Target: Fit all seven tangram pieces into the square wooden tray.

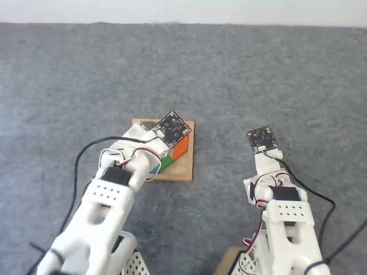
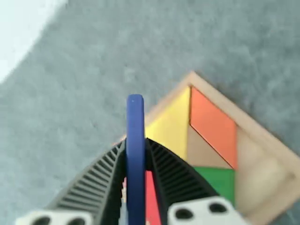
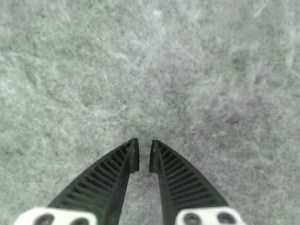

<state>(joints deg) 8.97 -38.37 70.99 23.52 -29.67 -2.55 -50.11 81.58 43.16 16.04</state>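
— What is the left pincer (image 2: 136, 140) doing?

— It's pinching a blue piece (image 2: 135, 117) on its edge, and the piece is sticking out past the fingertips. The pincer is hanging over the square wooden tray (image 2: 262, 133).

— And what's lying in the tray?

— A yellow piece (image 2: 171, 126) is sitting right against an orange piece (image 2: 213, 126). A green piece (image 2: 213, 180) and a red piece (image 2: 151, 197) are lying closer to the pincer. Bare wood is showing along one side.

— And the right pincer (image 3: 144, 157)?

— It's gripping nothing, with its jaws pressed almost together and just a thin slit between the tips. It's pointing down at the grey worktop (image 1: 258, 74), well apart from the tray.
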